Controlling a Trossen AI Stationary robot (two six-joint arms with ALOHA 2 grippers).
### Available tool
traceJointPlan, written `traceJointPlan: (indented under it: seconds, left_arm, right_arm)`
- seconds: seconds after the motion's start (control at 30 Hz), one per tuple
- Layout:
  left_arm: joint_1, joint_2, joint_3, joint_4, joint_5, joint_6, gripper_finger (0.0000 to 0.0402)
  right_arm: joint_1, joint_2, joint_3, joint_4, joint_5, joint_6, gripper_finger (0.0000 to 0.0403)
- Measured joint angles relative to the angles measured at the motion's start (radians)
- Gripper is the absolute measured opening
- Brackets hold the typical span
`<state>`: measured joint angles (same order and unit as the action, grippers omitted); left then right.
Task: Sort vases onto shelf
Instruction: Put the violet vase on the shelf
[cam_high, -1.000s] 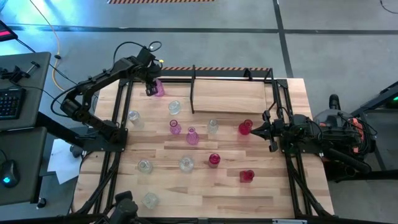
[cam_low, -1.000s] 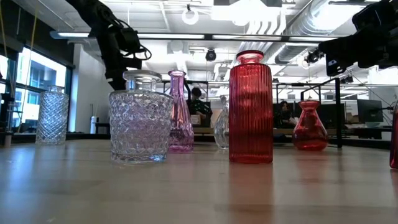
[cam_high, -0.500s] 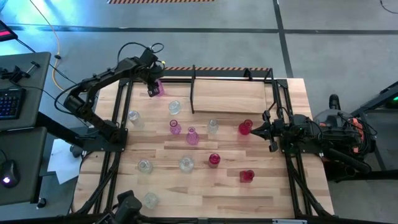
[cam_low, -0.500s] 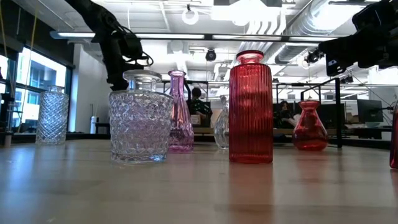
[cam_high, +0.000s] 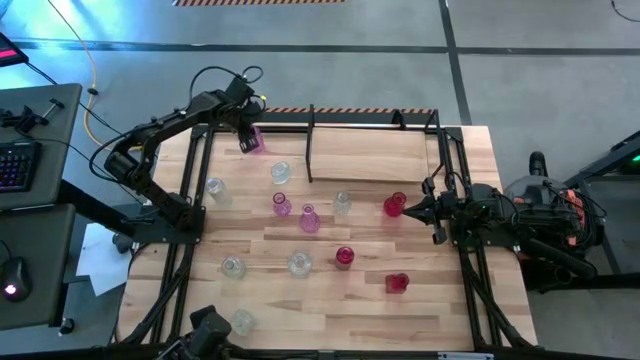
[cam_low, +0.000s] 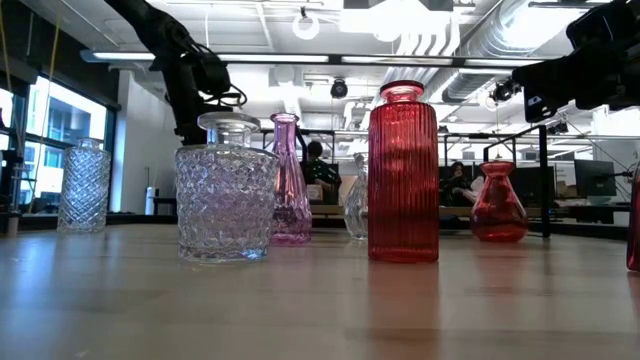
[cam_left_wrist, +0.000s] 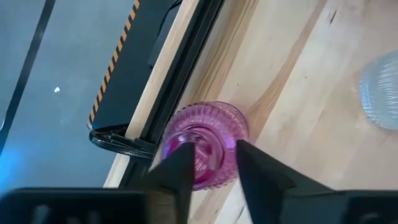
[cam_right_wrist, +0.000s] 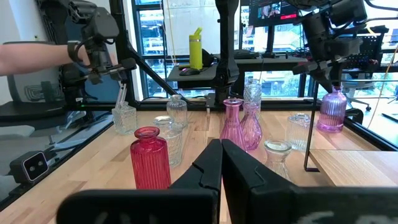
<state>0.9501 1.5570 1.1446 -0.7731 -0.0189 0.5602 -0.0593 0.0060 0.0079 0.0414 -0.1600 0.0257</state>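
Now the left claw (cam_left_wrist: 211, 165) straddles the neck of a pink vase (cam_left_wrist: 205, 143) at the counter's (cam_high: 330, 300) far edge, fingers not visibly clamped; the right claw (cam_right_wrist: 221, 163) waits pressed together.

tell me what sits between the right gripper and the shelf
In the high view, a red vase stands just ahead of the shut right gripper, below the shelf; otherwise only bare table.
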Motion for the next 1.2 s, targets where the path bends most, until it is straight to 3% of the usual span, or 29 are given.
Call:
traceJointPlan:
  seconds: [0.13, 0.2, 0.63, 1.0, 1.2]
  left_arm:
    - [-0.001, 0.0, -0.001, -0.01, 0.003, -0.009, 0.0024]
    - [-0.003, 0.0, -0.001, -0.017, -0.008, -0.021, 0.0014]
    - [-0.06, -0.008, -0.004, -0.047, -0.025, -0.064, 0.0013]
    - [-0.126, -0.092, -0.011, -0.094, -0.009, -0.122, 0.0011]
    - [-0.165, -0.135, -0.01, -0.088, -0.067, -0.135, 0.0011]
  right_arm:
    - [0.0, 0.0, 0.0, 0.0, 0.0, 0.0, 0.0]
    - [0.0, 0.0, 0.0, 0.0, 0.0, 0.0, 0.0]
    - [0.0, 0.0, 0.0, 0.0, 0.0, 0.0, 0.0]
    - [0.0, 0.0, 0.0, 0.0, 0.0, 0.0, 0.0]
    - [0.0, 0.0, 0.0, 0.0, 0.0, 0.0, 0.0]
